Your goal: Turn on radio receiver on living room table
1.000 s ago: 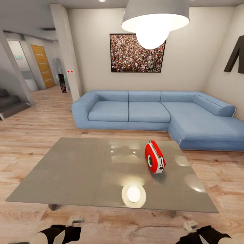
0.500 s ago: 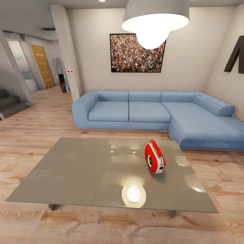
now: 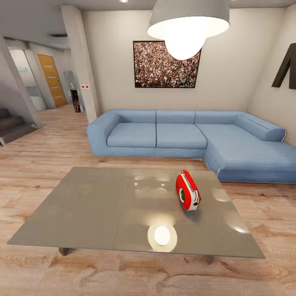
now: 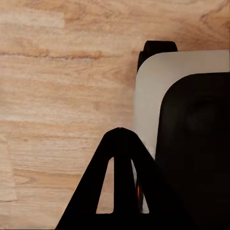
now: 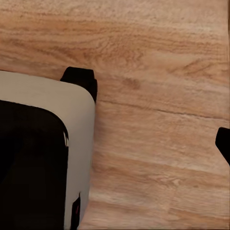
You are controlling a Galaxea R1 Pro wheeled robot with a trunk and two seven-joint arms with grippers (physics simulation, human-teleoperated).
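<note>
Blue L-shaped sofa (image 3: pixel 185 137) along back wall, chaise on the right. Framed crowd pic (image 3: pixel 166 64) on wall above it, white pendant lamp (image 3: pixel 187 22) hanging in front, lit. Light wood plank floor (image 3: pixel 37 164) thruout. Left side: pillar (image 3: pixel 82 61), orange door (image 3: pixel 52 80) down the corridor, grey stairs (image 3: pixel 12 125) at edge. Dark wall shape (image 3: pixel 287 68) far right, cropped.

The glossy grey tabletop (image 3: pixel 94 205), two panels on the wood floor (image 3: pixel 33 164), carries the red radio (image 3: pixel 188 191) upright on its right panel, nearer the far edge.
</note>
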